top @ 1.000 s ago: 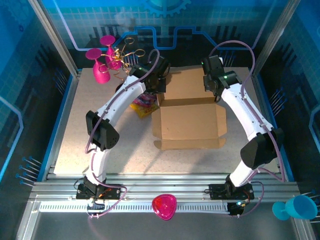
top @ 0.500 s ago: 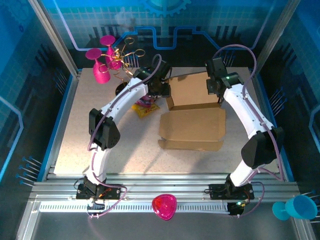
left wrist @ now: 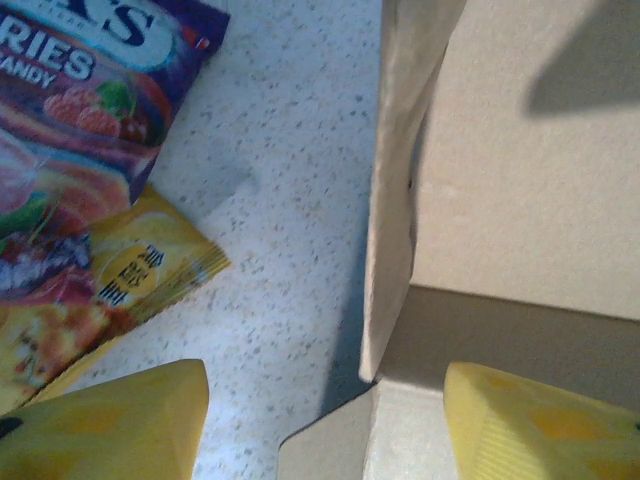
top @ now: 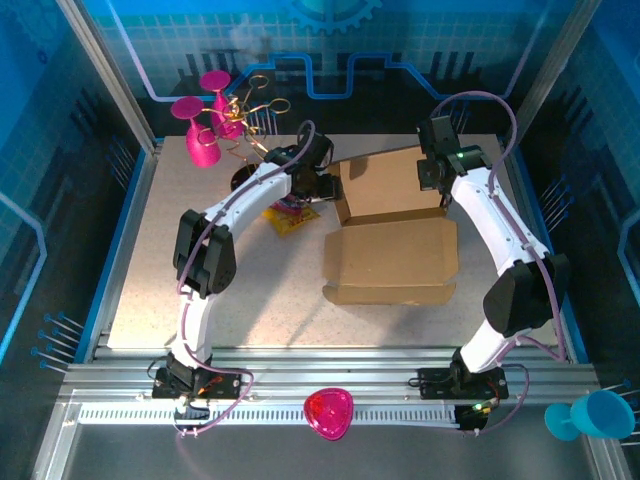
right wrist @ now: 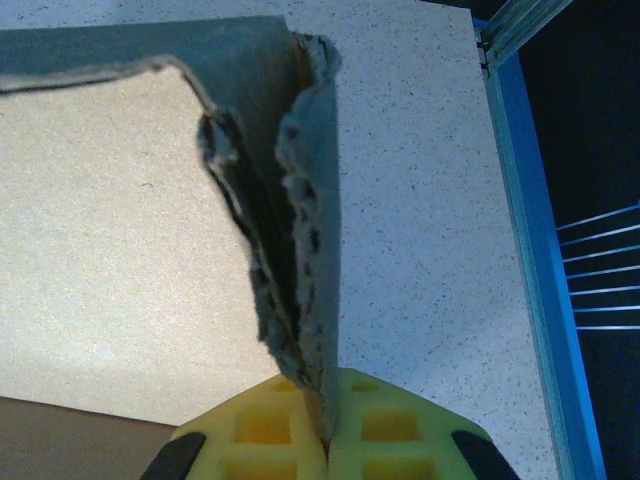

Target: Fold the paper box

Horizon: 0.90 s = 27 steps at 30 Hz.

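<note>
The pale, speckled desk (top: 200,290) is taken up over its far right part by the paper box (top: 392,262). The box's broad flat panel is laid toward the middle of the desk, and its rear panel is raised along the far side of that flat panel. Against the view of a second ago, the side tabs that were splayed at the flat panel's left and right corners are drawn in. The whole sheet is shifted a little toward the right edge of the desk. The top of the rear panel is pulled back somewhat from the far edge.

The left gripper (top: 322,186) is placed at the left end of the raised panel. Its jaws are spread, and an upright cardboard wall is seen standing between them, pressed by neither. A second ago these jaws were pressed together.

The right gripper (top: 436,180) is set at the right end of the raised panel. Its jaws are clamped on a doubled cardboard edge there, as they were a second ago.

A purple and yellow snack packet (top: 290,212) is laid flat on the desk just left of the box, beside the left gripper.
</note>
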Each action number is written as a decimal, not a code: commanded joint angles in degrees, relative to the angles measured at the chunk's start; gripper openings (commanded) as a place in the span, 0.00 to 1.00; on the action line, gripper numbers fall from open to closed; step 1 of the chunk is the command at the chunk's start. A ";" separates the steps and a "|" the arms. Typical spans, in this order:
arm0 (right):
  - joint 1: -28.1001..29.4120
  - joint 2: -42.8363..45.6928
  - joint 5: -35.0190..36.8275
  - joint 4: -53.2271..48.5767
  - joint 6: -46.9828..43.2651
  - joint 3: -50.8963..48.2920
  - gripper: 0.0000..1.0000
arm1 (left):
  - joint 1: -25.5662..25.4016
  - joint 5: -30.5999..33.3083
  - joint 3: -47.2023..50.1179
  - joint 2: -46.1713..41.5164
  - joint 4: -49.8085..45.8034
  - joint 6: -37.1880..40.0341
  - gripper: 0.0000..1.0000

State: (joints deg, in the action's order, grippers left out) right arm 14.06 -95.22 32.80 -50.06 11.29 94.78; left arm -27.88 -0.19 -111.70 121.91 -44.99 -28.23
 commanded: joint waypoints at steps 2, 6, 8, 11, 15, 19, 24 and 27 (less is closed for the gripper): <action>-1.19 -1.13 -1.09 1.04 -0.98 -0.19 0.00 | 0.11 -4.36 1.22 2.33 9.24 -0.99 0.65; -1.59 -2.53 -1.64 0.94 -0.94 0.61 0.00 | 0.11 -5.37 -2.11 5.76 9.48 -1.38 0.63; -1.83 -3.13 -1.82 0.93 -0.92 0.91 0.00 | 0.16 -4.65 -4.35 7.65 7.40 -1.30 0.59; -1.97 -4.03 -2.16 1.10 -0.80 1.12 0.00 | 0.05 -2.84 -4.74 8.93 6.04 -1.15 0.56; -2.41 -5.18 -2.56 1.19 -0.76 1.56 0.00 | 0.04 -1.40 -3.01 9.01 6.53 -0.67 0.57; -2.96 -6.08 -3.25 1.37 -0.91 1.98 0.00 | 0.02 -2.33 -1.17 9.59 9.10 -1.44 0.57; -3.77 -7.32 -4.40 0.97 -0.87 2.42 0.00 | -0.16 -3.21 -1.18 11.66 11.29 -2.70 0.48; -4.10 -7.79 -4.78 0.93 -0.78 2.50 0.00 | -0.20 -2.72 -0.83 12.19 12.14 -3.12 0.40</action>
State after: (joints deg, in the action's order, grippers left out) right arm 10.90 -101.95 29.10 -49.23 10.63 95.33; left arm -27.81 -2.74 -113.47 132.44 -34.35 -30.39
